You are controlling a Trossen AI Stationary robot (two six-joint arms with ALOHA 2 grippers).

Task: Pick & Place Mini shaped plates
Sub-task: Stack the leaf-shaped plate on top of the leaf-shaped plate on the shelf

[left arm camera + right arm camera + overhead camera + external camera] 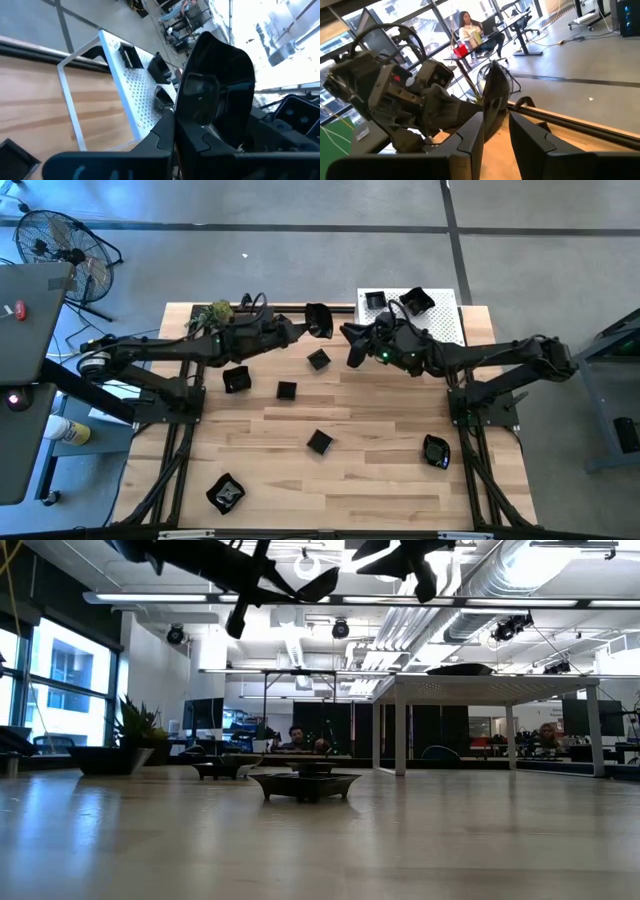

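Plate (319, 321) clamped in left tool (308, 326); right tool (352, 345) slightly open beside it.

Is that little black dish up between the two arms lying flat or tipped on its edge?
Tipped on edge. The left pincer clamps the black dish by its rim, held upright in the air above the table.

A black plate (496, 102) is seen edge-on, held by the left hand (472, 107). The right hand's (495, 132) fingers (470, 137) are parted just beside it.

Green leafy ball (219, 311), floor fan (62, 248)
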